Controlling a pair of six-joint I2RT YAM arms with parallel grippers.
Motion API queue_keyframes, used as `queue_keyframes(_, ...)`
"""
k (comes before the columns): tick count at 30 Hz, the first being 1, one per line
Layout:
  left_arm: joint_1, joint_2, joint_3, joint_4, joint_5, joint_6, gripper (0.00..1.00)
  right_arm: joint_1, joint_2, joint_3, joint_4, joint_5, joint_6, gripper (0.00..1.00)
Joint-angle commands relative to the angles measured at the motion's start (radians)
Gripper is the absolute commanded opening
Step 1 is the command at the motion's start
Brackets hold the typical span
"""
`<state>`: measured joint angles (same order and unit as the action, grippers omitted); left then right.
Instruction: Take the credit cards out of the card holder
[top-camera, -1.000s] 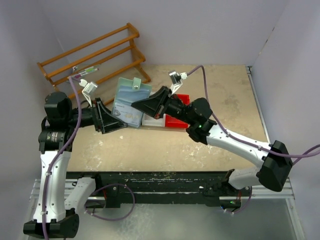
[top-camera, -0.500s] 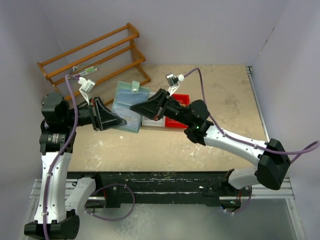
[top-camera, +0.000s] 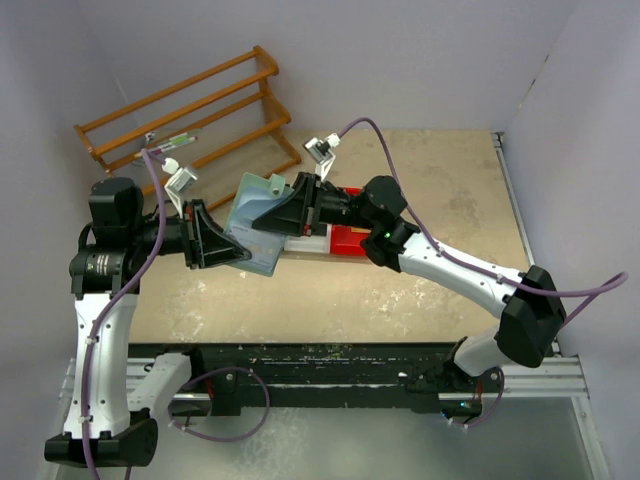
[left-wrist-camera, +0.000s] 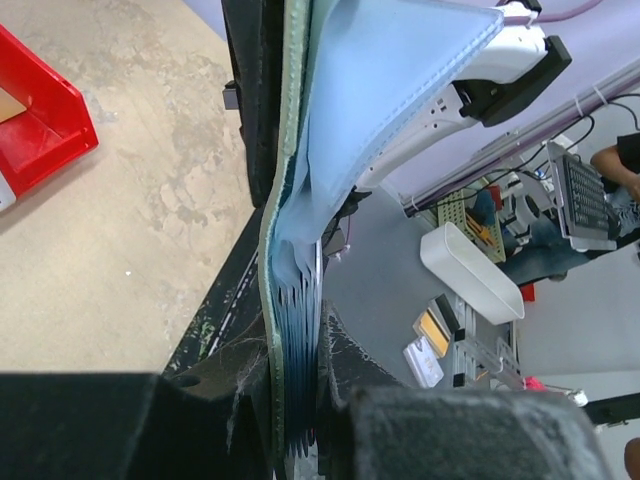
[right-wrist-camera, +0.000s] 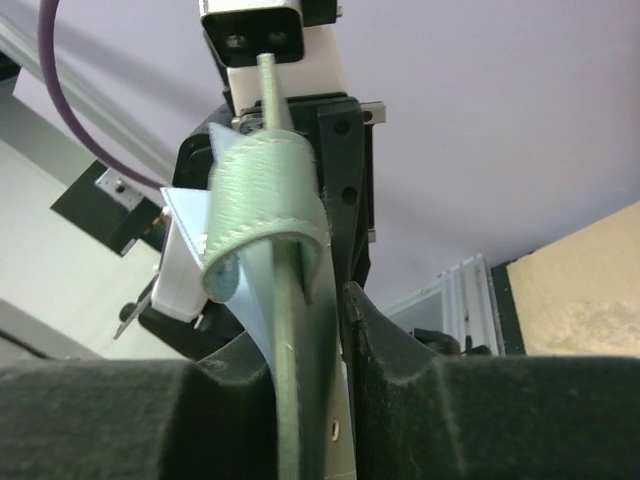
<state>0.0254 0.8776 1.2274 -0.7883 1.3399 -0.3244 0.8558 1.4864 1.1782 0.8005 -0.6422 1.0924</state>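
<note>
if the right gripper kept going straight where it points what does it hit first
The card holder, already between its jaws; beyond that, probably the left gripper clamped on it, though depth is unclear.

From above, the right gripper (top-camera: 272, 212) covers much of the card holder (top-camera: 252, 192); whether it grips cannot be told. The white bin (top-camera: 305, 243) and red bin (top-camera: 350, 240) sit partly hidden behind it. In the left wrist view, thin stacked edges (left-wrist-camera: 298, 350) inside the card holder may be cards or pockets, unclear which.

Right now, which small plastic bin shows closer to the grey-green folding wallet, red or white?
The white plastic bin: in the top view it shows right beside the grey-green card holder, while the red plastic bin lies beyond it, farther right.
</note>
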Motion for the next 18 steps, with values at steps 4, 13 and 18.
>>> queue_keyframes(4, 0.002, 0.025, 0.096, -0.209, 0.064, 0.287, 0.1, -0.008, -0.024, 0.023, 0.095, -0.096, 0.052, 0.14)
queue_keyframes(13, 0.002, 0.022, 0.069, -0.146, 0.012, 0.237, 0.63, -0.001, -0.079, -0.075, 0.226, 0.045, 0.085, 0.0)
queue_keyframes(18, 0.002, -0.023, -0.006, 0.025, 0.027, 0.05, 0.79, 0.01, -0.131, -0.148, 0.266, 0.212, 0.079, 0.0)
